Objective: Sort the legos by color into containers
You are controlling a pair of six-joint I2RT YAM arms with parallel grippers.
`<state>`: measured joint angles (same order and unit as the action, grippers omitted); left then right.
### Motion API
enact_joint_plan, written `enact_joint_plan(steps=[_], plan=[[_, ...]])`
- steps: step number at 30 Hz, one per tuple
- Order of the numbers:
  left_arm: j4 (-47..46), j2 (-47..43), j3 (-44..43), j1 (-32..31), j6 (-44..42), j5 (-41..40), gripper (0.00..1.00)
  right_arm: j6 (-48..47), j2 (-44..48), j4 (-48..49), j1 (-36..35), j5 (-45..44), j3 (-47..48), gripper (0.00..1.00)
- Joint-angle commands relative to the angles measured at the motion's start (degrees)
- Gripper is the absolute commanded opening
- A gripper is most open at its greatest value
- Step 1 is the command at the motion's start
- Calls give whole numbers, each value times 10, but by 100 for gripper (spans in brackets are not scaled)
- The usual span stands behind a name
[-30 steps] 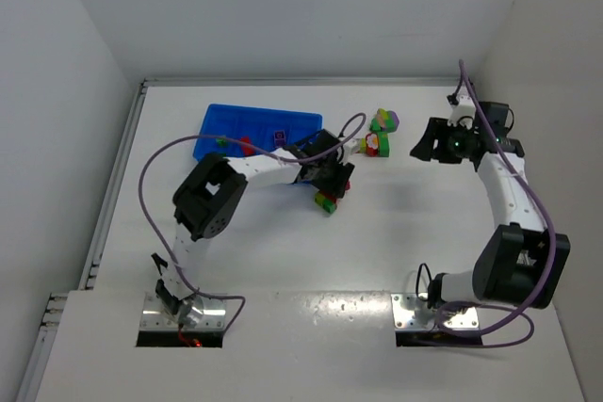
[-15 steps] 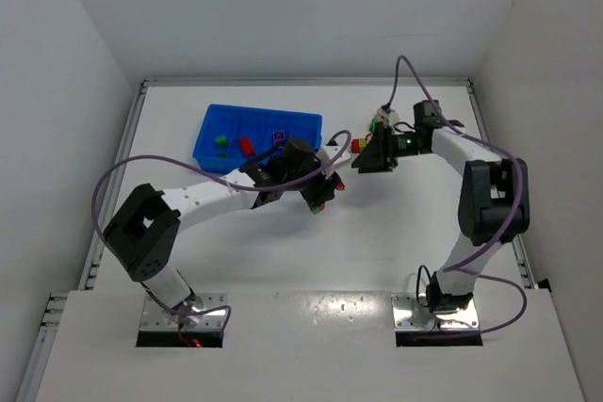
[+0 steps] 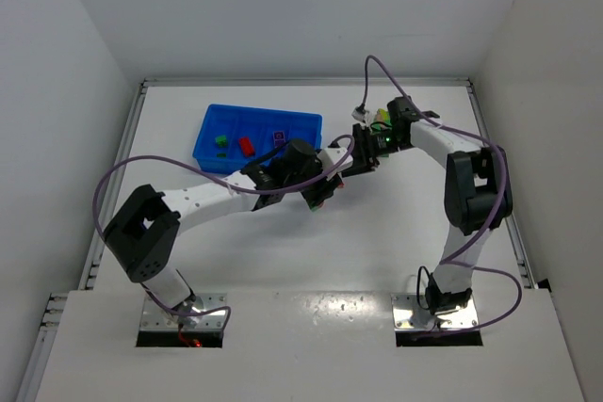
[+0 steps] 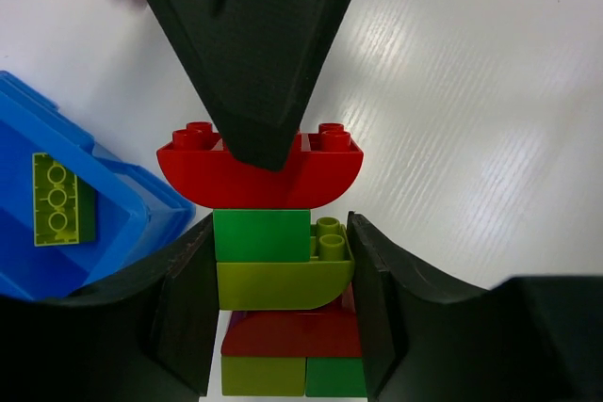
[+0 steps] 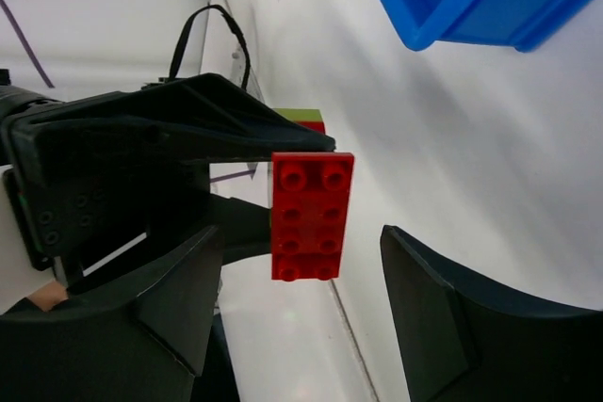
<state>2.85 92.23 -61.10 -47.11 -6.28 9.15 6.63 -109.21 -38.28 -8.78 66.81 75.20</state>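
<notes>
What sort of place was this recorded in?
Probably a robotics lab cell: a white table boxed in by plain walls, left arm and right arm bolted at its near edge, a blue tray.

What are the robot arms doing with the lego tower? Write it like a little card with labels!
left gripper: shut on the lego stack, squeezing its middle bricks from both sides
lego stack: red, green and yellow-green bricks
right gripper: open, one finger on each side of the top red brick, gaps showing
blue tray: holds a green brick, a red brick and a purple brick
sorting: stack not yet pulled apart
</notes>
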Motion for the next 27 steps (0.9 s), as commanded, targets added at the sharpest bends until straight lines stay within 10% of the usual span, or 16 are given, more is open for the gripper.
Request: enact_joint_plan(steps=[1,8,17,27], plan=[[-34,-35,-4,-3,-15,-4,4,-18,1,-2,-2,-12,21,68],[-45,-35,-9,-3,-15,-4,4,-46,-5,-19,-19,59,28,57],[-50,-49,2,-3,-15,-10,4,-81,-11,-43,-26,108,34,2],[-27,-129,101,25,-5,-40,4,-110,14,-73,8,96,67,0]])
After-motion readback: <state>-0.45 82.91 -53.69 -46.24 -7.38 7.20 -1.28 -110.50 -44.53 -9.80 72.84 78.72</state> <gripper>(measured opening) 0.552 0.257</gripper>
